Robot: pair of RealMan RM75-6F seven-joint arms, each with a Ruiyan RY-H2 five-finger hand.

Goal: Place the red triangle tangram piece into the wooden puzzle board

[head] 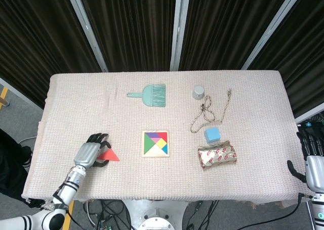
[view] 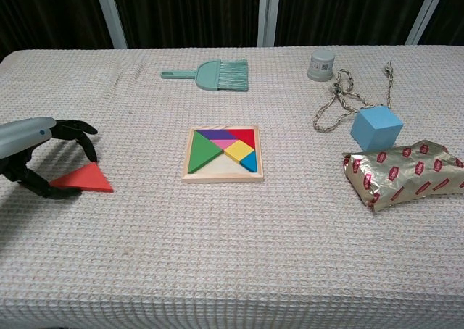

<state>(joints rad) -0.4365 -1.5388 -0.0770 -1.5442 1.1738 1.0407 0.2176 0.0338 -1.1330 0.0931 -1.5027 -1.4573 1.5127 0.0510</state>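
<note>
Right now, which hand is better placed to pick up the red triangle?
The left hand: its fingers arch over the red triangle. The right hand hangs past the table's far right edge.

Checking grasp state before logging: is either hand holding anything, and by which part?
Cannot tell for sure. The left hand curls over the red triangle, thumb at its left corner, but the piece lies flat on the table. The right hand holds nothing.

Bare cloth lies open between the red triangle [view: 87,179] and the wooden puzzle board [view: 222,177], while the brush [view: 212,75], rope [view: 341,103], blue cube [view: 376,126] and foil packet [view: 404,172] sit beyond.
</note>
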